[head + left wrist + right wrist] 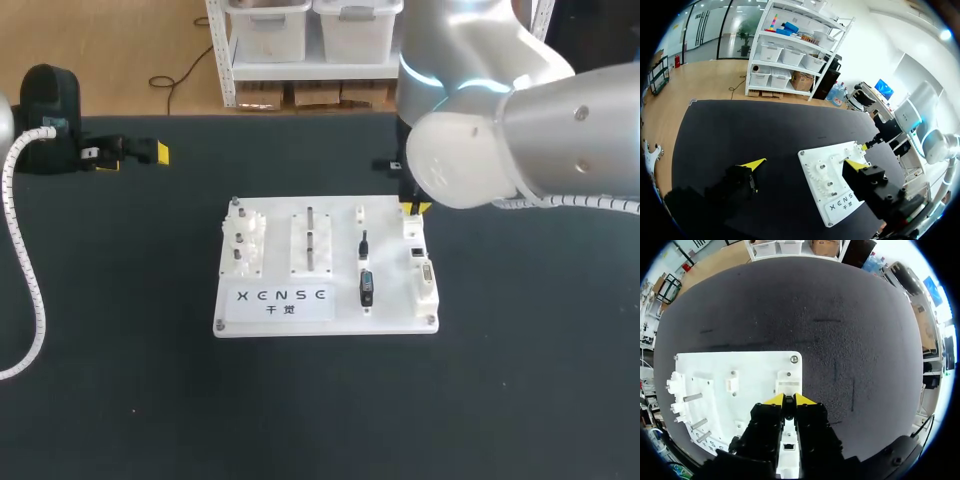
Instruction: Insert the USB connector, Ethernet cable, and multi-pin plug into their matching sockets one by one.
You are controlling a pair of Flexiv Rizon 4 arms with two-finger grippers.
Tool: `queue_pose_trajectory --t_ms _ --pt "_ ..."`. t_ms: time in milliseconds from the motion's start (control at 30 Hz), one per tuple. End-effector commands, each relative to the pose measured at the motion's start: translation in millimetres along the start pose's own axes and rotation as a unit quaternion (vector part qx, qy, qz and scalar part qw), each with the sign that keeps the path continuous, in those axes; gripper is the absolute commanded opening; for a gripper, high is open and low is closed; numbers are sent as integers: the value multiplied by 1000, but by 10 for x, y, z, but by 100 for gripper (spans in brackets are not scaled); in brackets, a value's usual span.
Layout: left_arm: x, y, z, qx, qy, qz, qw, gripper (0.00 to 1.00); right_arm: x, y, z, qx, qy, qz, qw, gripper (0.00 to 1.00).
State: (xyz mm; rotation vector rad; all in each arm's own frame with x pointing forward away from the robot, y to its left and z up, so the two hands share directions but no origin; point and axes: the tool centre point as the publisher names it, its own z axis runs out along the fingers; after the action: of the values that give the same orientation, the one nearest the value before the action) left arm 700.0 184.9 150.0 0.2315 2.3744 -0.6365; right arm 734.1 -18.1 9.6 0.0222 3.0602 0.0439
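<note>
A white socket board lies mid-table. Along its right edge runs a column of white socket blocks. My right gripper stands over the far end of that column. In the right wrist view its fingers are nearly together, shut on a small dark connector, seemingly the USB one, at the column's far white socket block. The Ethernet socket shows under the fingers. A black plug and a thin dark connector rest in the board's middle column. My left gripper is open at the table's far left, empty.
The board carries white gears on pegs at its left and a block with metal posts in the middle. A coiled white cable hangs from my left arm over the table's left side. Black cloth surrounds the board.
</note>
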Motion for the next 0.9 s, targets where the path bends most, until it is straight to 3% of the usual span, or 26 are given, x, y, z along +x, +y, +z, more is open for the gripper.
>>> queue_pose_trajectory --t_ms 33,100,133,567,900 --pt "0 0 0 0 0 0 1000 100 82 -78 214 0 2 5 1000 2" --pt "0 0 0 0 0 0 1000 100 64 -63 166 2 0 8 1000 36" --pt "0 0 0 0 0 0 1000 100 53 -53 131 3 -1 9 1000 100" --pt "0 0 0 0 0 0 1000 100 60 253 -381 0 -39 6 999 100" --pt "0 0 0 0 0 0 1000 100 262 666 -493 -11 -31 -13 999 100"
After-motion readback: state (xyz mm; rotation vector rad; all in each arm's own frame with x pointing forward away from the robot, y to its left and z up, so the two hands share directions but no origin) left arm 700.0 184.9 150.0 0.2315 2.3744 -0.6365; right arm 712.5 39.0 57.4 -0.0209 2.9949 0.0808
